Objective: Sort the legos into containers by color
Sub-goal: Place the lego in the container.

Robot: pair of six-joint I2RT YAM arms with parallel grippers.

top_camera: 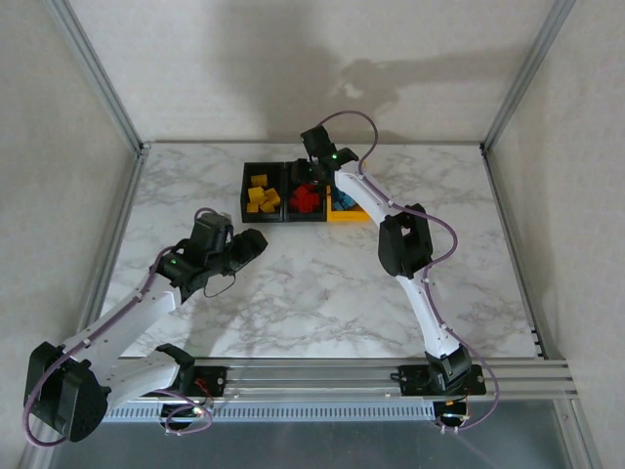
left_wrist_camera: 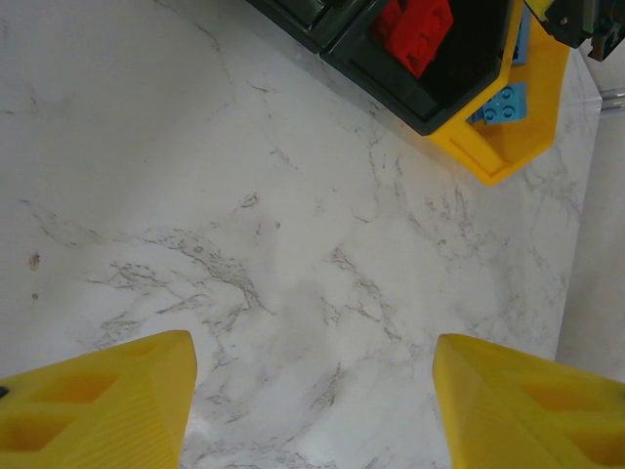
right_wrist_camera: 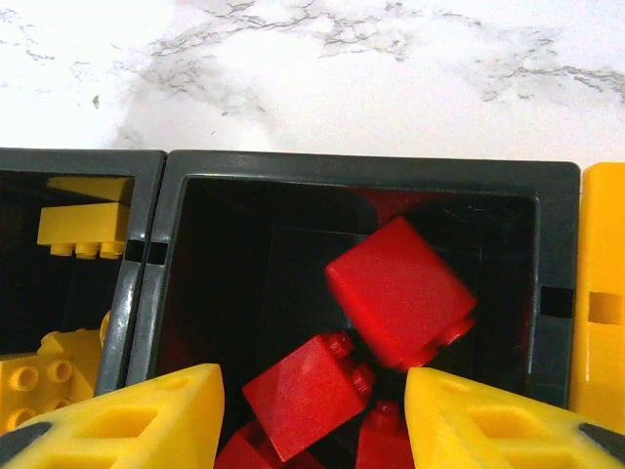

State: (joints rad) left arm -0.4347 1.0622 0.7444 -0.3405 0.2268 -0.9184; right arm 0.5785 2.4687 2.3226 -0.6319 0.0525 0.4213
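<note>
Jaws of the right gripper stand apart, and I see nothing clamped between them. Below the gap lie the red bricks, inside the middle bin. One brick sits tilted near the bin's centre and the others lie closer to the fingertips. I cannot tell whether any brick touches a finger. The left bin adjoins on one side and holds the yellow bricks. The wall of the yellow bin adjoins on the other side.

From the top view I read the right gripper over the far rim of the middle bin.

Jaws of the left gripper also stand apart, with nothing between them, over bare table. The blue bricks lie in the yellow bin, well apart from these jaws. In the top view, the left gripper sits on the near side of the left bin.
</note>
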